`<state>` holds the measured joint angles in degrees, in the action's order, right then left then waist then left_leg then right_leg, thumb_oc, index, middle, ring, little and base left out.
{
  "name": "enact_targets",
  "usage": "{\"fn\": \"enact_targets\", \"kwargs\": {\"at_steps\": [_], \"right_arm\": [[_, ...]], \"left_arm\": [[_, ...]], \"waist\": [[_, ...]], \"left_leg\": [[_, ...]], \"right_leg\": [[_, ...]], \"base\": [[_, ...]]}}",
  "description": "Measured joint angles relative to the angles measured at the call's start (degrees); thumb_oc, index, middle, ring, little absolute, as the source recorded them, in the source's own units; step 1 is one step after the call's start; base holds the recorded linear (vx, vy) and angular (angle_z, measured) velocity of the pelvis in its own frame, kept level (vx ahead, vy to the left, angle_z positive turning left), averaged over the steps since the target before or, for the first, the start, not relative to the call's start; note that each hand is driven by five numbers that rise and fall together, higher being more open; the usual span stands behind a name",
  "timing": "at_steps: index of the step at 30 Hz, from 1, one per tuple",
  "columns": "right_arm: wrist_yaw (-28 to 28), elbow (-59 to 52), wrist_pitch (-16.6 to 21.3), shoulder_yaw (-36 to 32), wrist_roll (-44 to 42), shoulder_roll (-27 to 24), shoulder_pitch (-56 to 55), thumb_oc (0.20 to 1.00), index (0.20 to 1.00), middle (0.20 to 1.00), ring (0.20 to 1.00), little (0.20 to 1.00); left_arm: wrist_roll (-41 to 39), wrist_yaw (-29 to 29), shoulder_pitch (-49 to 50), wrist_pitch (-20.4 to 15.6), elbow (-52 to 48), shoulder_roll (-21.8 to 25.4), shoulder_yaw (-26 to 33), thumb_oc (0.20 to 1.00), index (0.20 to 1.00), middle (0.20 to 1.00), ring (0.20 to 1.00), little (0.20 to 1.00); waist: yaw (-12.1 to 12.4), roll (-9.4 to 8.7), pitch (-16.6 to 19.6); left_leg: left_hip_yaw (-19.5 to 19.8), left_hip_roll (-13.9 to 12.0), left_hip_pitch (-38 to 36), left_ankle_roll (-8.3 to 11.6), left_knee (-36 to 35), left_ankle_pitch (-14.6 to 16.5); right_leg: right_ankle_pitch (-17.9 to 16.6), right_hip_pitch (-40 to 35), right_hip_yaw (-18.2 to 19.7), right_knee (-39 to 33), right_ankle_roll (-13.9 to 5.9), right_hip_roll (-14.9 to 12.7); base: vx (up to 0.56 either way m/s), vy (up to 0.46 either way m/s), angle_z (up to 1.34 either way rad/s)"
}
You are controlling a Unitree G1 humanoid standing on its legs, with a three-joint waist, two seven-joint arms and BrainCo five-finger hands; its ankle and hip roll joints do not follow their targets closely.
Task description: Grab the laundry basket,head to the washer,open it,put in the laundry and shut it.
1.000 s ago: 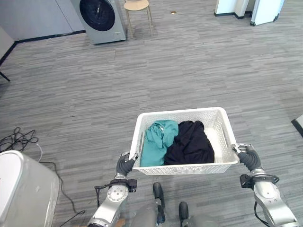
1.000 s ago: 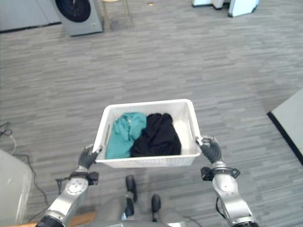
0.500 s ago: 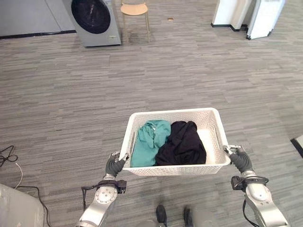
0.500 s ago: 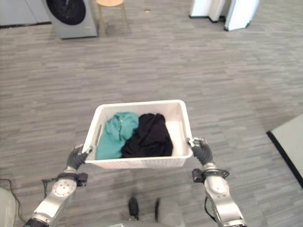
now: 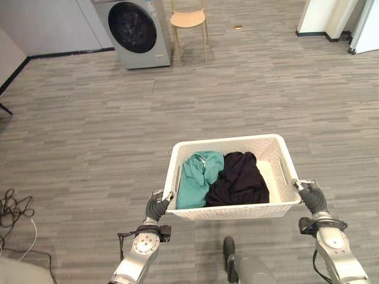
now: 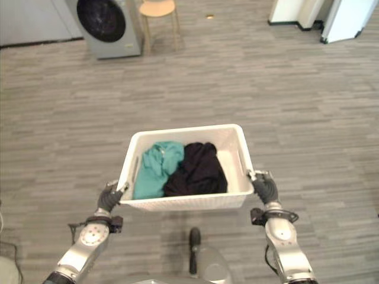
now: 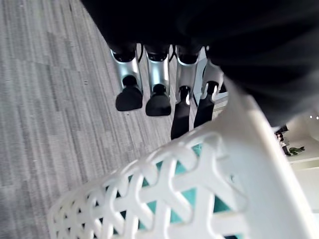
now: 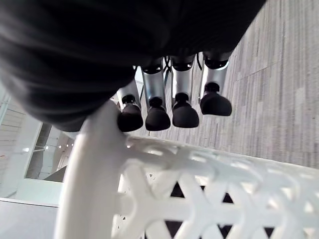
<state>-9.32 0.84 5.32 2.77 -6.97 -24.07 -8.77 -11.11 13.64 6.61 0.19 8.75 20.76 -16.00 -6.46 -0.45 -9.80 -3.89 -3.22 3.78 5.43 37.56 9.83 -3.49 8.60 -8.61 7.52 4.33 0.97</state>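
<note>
White plastic basket: a lattice-walled laundry basket [image 5: 234,212] is held above the grey wood-plank floor [image 5: 89,130], one short end in each robot hand.
Laundry: a teal garment [image 5: 195,177] lies in the basket's left half, touching a black garment [image 5: 240,177] that fills the middle; the basket's right end shows bare white bottom.
Left robot hand: the left robot hand [image 5: 157,206] is at the basket's left rim, its fingers [image 7: 127,84] curled over the rim's edge in the left wrist view, clasping it.
Right robot hand: the right robot hand [image 5: 312,197] is at the basket's right rim, its fingers [image 8: 164,99] hooked down over the rim in the right wrist view, gripping it.
Washer: a grey front-loading washing machine [image 5: 135,29] with a round dark door, closed, stands well beyond the basket, far and to its left.
Chair: a wooden chair [image 5: 188,21] stands just beside the washer, to its right.
</note>
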Motion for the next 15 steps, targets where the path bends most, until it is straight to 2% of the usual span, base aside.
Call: {"fn": "enact_targets", "kwargs": {"at_steps": [1,2,3,4,5,6,8,10,11,12,13,14,15], "right_arm": [[0.0,-0.7,0.0,0.2,-0.1,-0.1,-0.4,0.200,0.200,0.200,0.200,0.200],[-0.1,-1.2,0.0,0.3,-0.4,0.0,-0.2,0.200,0.200,0.200,0.200,0.200],[-0.2,-1.7,0.0,0.0,-0.6,-0.1,-0.5,0.200,0.200,0.200,0.200,0.200],[-0.3,-2.0,0.0,-0.3,-0.7,0.0,-0.2,0.200,0.200,0.200,0.200,0.200],[-0.4,-2.0,0.0,-0.2,-0.8,0.0,0.0,0.200,0.200,0.200,0.200,0.200],[-0.3,-1.9,-0.1,0.0,-0.8,-0.1,0.1,0.200,0.200,0.200,0.200,0.200],[-0.3,-1.4,-0.1,0.7,-0.8,0.0,0.1,0.200,0.200,0.200,0.200,0.200],[-0.3,-0.5,-0.2,1.2,-0.8,0.1,0.1,0.200,0.200,0.200,0.200,0.200],[-0.2,0.0,-0.5,2.0,-0.7,0.0,-0.3,0.200,0.200,0.200,0.200,0.200],[0.1,-0.1,-0.5,2.2,-0.7,-0.1,-0.5,0.200,0.200,0.200,0.200,0.200],[0.6,-0.1,-0.5,2.4,-0.6,-0.1,-1.0,0.200,0.200,0.200,0.200,0.200],[0.8,-0.4,-0.6,2.8,-0.5,-0.4,-1.7,0.200,0.200,0.200,0.200,0.200],[0.9,-0.6,-0.6,2.9,-0.3,1.1,-3.2,0.200,0.200,0.200,0.200,0.200]], "left_arm": [[0.0,-0.1,-0.4,-0.1,-0.4,0.1,0.1,0.200,0.200,0.200,0.200,0.200],[0.0,0.0,-0.1,-0.2,-1.3,0.2,0.4,0.200,0.200,0.200,0.200,0.200],[0.0,-0.1,-0.2,-0.2,-1.4,0.1,0.3,0.200,0.200,0.200,0.200,0.200],[0.0,-0.1,-0.3,-0.3,-1.5,-0.1,0.2,0.200,0.200,0.200,0.200,0.200],[0.0,-0.1,-0.1,-0.2,-1.5,-0.2,0.2,0.200,0.200,0.200,0.200,0.200],[0.0,-0.1,0.4,-0.2,-1.5,0.0,0.4,0.200,0.200,0.200,0.200,0.200],[0.0,-0.5,1.4,-0.2,-1.5,0.1,1.2,0.200,0.200,0.200,0.200,0.200],[0.0,-0.6,1.8,-0.1,-1.4,0.1,1.3,0.200,0.200,0.200,0.200,0.200],[0.0,-0.8,3.1,-0.1,-1.4,0.1,1.6,0.200,0.200,0.200,0.200,0.200],[0.0,-1.0,3.8,-0.1,-1.4,0.0,1.8,0.200,0.200,0.200,0.200,0.200],[0.0,-1.1,4.7,-0.1,-1.4,0.0,1.9,0.200,0.200,0.200,0.200,0.200],[0.0,-1.2,5.6,-0.1,-1.5,-0.2,1.9,0.200,0.200,0.200,0.200,0.200],[0.0,-1.3,6.0,-0.1,-1.7,0.7,2.0,0.200,0.200,0.200,0.200,0.200]], "waist": [[0.2,-0.84,-0.2],[1.3,-1.95,-0.4],[1.6,-2.69,-0.5],[2.1,-3.00,-0.6],[2.1,-3.07,-0.6],[2.4,-3.08,-0.4],[3.9,-2.93,-0.1],[4.9,-2.70,-0.4],[5.4,-3.01,-0.4],[5.4,-2.94,-0.3],[5.3,-2.53,-0.2],[5.5,-1.11,0.5],[5.0,-1.97,1.1]], "left_leg": [[-1.3,0.0,2.7,-0.77,1.5,0.4],[-2.8,1.0,5.8,-1.27,-2.7,0.5],[-4.5,1.5,7.1,-2.10,-6.1,0.5],[-6.6,2.2,9.2,-3.78,-13.1,-0.6],[-7.0,2.6,10.3,-4.56,-16.1,-1.6],[-7.8,3.8,13.2,-5.62,-23.5,-4.6],[-6.1,5.0,15.5,-5.17,-32.0,-8.0],[-6.4,5.9,17.1,-6.60,-34.5,-10.8],[-6.9,7.2,16.8,-7.62,-33.8,-11.6],[-7.9,7.7,16.2,-8.47,-32.7,-11.7],[-8.6,8.1,14.4,-9.95,-32.0,-11.0],[-7.7,7.7,12.3,-11.97,-33.2,-10.5],[-5.9,8.1,9.7,-15.96,-34.5,-18.0]], "right_leg": [[0.8,-3.0,0.3,-2.3,0.96,0.1],[2.2,-6.1,1.1,-4.2,-0.84,0.3],[2.9,-8.3,1.5,-6.3,-1.65,0.5],[2.9,-11.2,1.8,-8.6,-1.62,0.9],[2.9,-12.1,1.8,-8.9,-1.71,1.3],[4.1,-14.2,1.7,-9.8,-3.20,2.5],[6.7,-17.4,3.7,-11.0,-4.83,4.0],[7.1,-20.4,4.5,-12.0,-4.33,5.3],[8.4,-23.2,5.1,-12.0,-6.35,5.3],[8.9,-24.7,6.0,-12.0,-7.04,5.2],[9.6,-27.0,7.1,-11.7,-7.76,5.6],[10.5,-27.8,8.2,-10.1,-8.16,7.2],[13.4,-27.9,8.4,-4.8,-8.57,6.8]], "base": [[0.39,-0.045,-0.21],[0.40,-0.047,-0.20],[0.53,-0.018,-0.33],[0.28,0.002,-0.17],[0.55,0.009,-0.32],[0.42,0.018,-0.34],[0.34,0.021,-0.49],[0.46,0.077,-0.65],[0.61,0.145,-0.68],[0.47,0.125,-0.66],[0.27,0.093,-0.51],[0.40,0.149,-0.42],[0.51,0.196,-0.29]]}}
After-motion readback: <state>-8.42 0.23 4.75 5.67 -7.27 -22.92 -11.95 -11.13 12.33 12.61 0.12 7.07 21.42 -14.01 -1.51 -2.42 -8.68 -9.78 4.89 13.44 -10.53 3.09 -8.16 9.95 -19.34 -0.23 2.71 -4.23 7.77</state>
